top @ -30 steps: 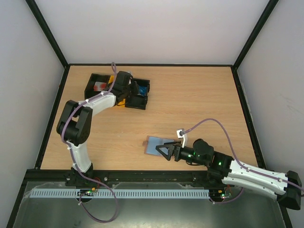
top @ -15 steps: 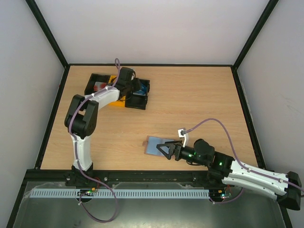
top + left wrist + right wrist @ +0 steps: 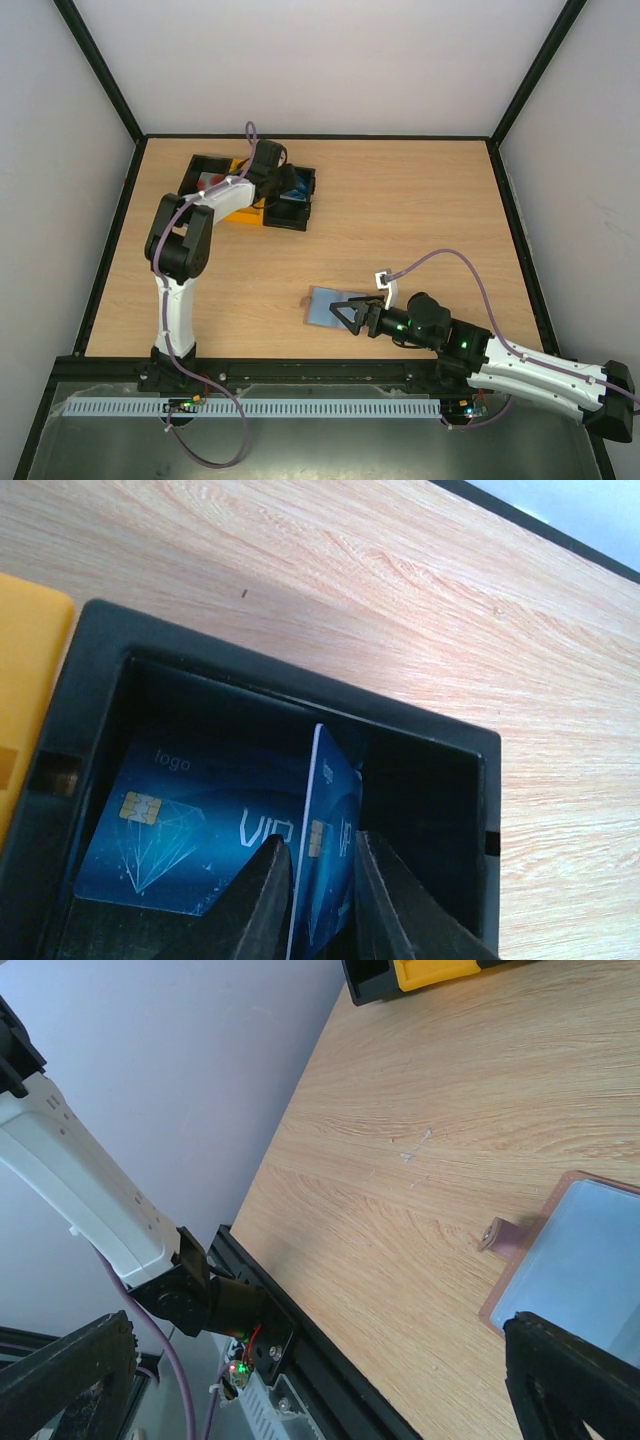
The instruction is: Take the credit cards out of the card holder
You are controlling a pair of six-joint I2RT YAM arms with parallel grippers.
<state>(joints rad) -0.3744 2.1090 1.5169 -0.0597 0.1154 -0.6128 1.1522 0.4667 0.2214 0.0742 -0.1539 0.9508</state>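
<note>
Card holder (image 3: 322,303) is lying open on the table (image 3: 420,210), blue-grey inside facing up, near the front edge. Right gripper (image 3: 337,314) is hovering at its right edge, jaws spread wide, gripping nothing. Left gripper (image 3: 320,845) is reaching into a black bin (image 3: 300,695) far left, fingers (image 3: 265,900) flanking an upright blue credit card (image 3: 335,790); can't tell if it's pinching. Another blue credit card (image 3: 190,830) is lying flat underneath.

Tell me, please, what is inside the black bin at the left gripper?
One blue card lies flat in the black bin; a second card stands on edge between the jaws of the left gripper. They hide the near floor.
</note>
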